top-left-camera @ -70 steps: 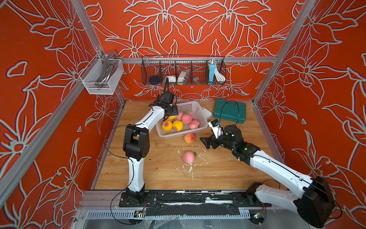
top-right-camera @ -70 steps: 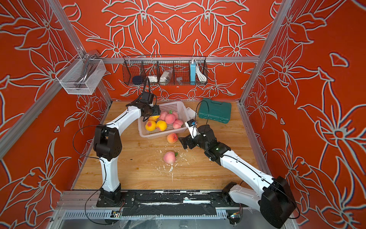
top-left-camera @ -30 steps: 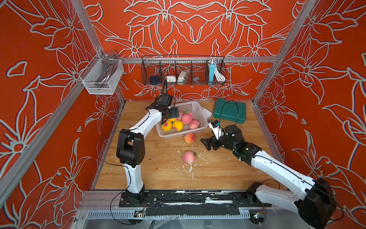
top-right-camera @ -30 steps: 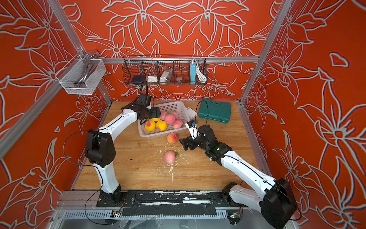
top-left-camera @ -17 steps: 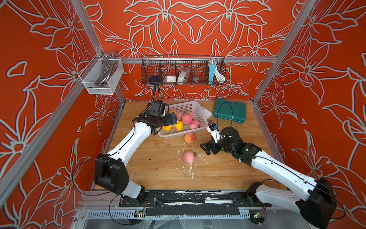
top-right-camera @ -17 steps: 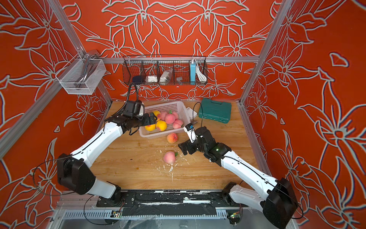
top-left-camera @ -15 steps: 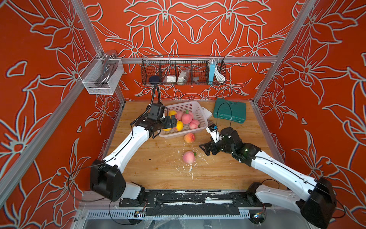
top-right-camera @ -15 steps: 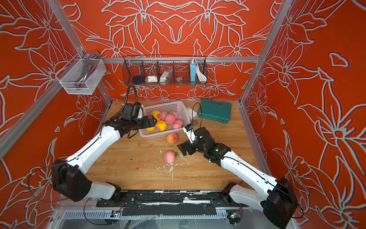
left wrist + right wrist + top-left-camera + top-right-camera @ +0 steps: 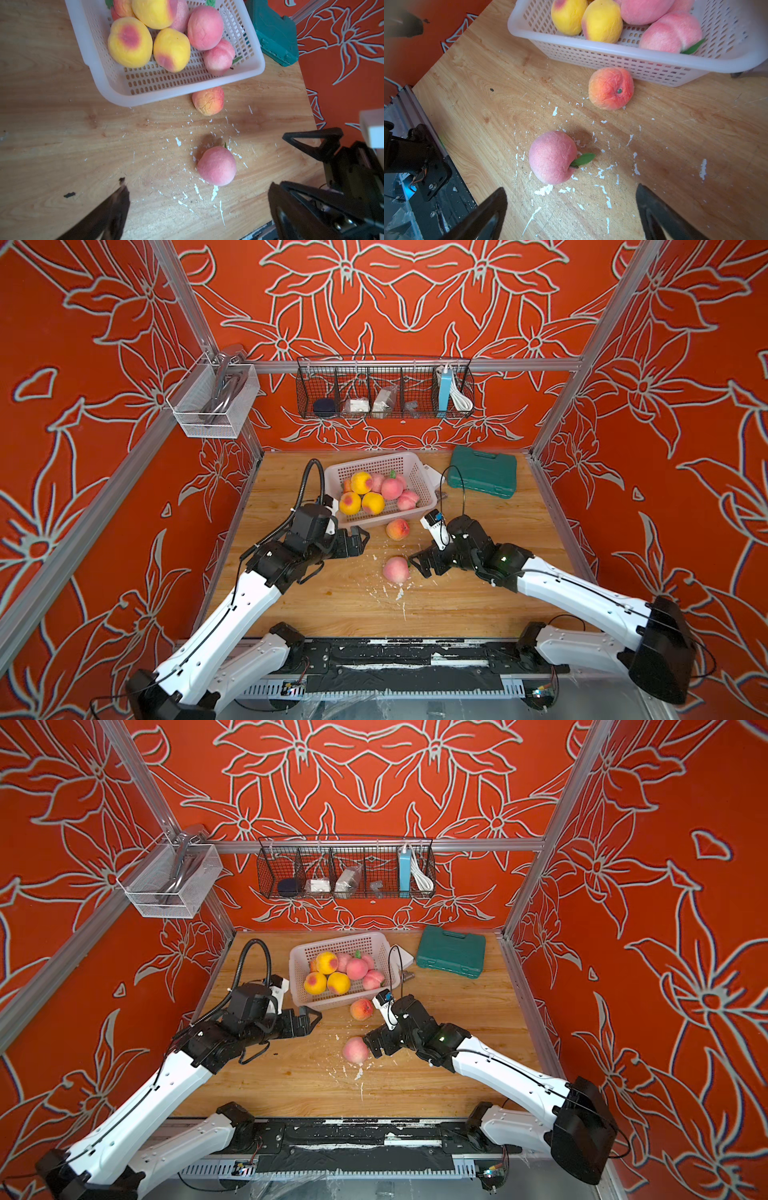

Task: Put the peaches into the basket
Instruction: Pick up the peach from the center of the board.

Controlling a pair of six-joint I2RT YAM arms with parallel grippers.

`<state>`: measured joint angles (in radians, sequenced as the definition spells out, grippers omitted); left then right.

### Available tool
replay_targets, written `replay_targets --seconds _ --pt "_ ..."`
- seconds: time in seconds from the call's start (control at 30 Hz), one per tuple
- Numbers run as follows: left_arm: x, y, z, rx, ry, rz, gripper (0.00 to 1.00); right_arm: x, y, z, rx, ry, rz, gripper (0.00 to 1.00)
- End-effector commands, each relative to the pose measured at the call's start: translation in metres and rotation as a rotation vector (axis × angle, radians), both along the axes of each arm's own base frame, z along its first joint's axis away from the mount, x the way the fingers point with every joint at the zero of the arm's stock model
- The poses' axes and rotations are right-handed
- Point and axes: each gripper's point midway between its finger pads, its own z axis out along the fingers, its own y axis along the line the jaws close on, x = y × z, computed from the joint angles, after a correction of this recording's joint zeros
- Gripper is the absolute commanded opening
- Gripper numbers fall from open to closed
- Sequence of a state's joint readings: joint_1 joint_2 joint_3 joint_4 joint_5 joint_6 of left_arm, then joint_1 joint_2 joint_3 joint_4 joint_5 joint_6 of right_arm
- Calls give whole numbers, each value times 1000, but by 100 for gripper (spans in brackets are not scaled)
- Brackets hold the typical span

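Observation:
The white basket (image 9: pixel 384 524) (image 9: pixel 344 1005) stands at the back of the wooden table and holds several peaches, yellow-orange and pink. Two peaches lie outside it. An orange-red one (image 9: pixel 397 529) (image 9: pixel 611 88) (image 9: pixel 208 100) rests against the basket's front wall. A pink one with a leaf (image 9: pixel 395 569) (image 9: pixel 355 1049) (image 9: pixel 552 156) (image 9: pixel 216 165) lies nearer the front. My right gripper (image 9: pixel 417 566) (image 9: pixel 571 193) is open just right of the pink peach, apart from it. My left gripper (image 9: pixel 360 542) (image 9: pixel 198 191) is open and empty, raised by the basket's front left corner.
A green case (image 9: pixel 482 477) lies at the back right beside the basket. A black wire rack (image 9: pixel 384 389) hangs on the back wall and a silver mesh box (image 9: pixel 212 406) on the left wall. White flecks (image 9: pixel 399 593) litter the wood around the pink peach.
My left arm has swung from over the basket to in front of its left corner, and its jaws have opened. My right gripper has crept closer to the pink peach.

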<state>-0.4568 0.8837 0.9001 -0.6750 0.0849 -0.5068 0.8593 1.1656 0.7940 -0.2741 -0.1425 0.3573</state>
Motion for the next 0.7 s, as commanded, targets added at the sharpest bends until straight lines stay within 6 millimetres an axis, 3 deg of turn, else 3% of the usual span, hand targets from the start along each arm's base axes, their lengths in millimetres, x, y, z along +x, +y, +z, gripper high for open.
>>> replay_targets --seconds 0.0,0.3,0.67 --pt "-15 1 -10 -19 40 4 97 3 9 4 28 -4 -15 99" --pt "-30 5 -18 -53 56 15 97 1 25 -17 26 25 2 99" --pt "-33 6 -31 -60 79 25 97 0 44 -47 -13 83 46 99"
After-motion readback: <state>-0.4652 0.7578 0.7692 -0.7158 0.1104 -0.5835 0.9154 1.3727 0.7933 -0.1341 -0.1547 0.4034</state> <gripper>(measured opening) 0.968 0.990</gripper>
